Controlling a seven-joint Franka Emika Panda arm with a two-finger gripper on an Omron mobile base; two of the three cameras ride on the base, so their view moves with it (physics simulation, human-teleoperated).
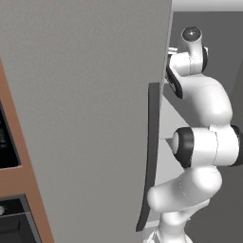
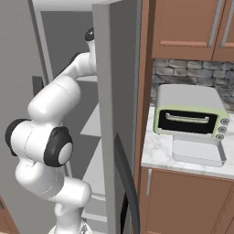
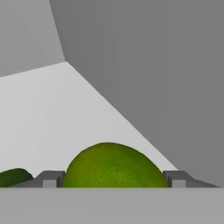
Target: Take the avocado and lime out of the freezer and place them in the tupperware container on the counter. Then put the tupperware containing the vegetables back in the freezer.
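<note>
With the arm reached inside the freezer (image 2: pixel 103 91), the lime (image 3: pixel 113 166) is framed between the spread fingertips of the gripper (image 3: pixel 113 178) on a white shelf; closing and lifting is judged next, the avocado (image 3: pixel 13 177) lying just beside

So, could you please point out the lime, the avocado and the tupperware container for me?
lime (image 3: pixel 113 168), hand view, middle of its rounded top.
avocado (image 3: pixel 13 177), hand view, its dark visible top.
tupperware container (image 2: pixel 197 151), right base view, its bare floor.
</note>
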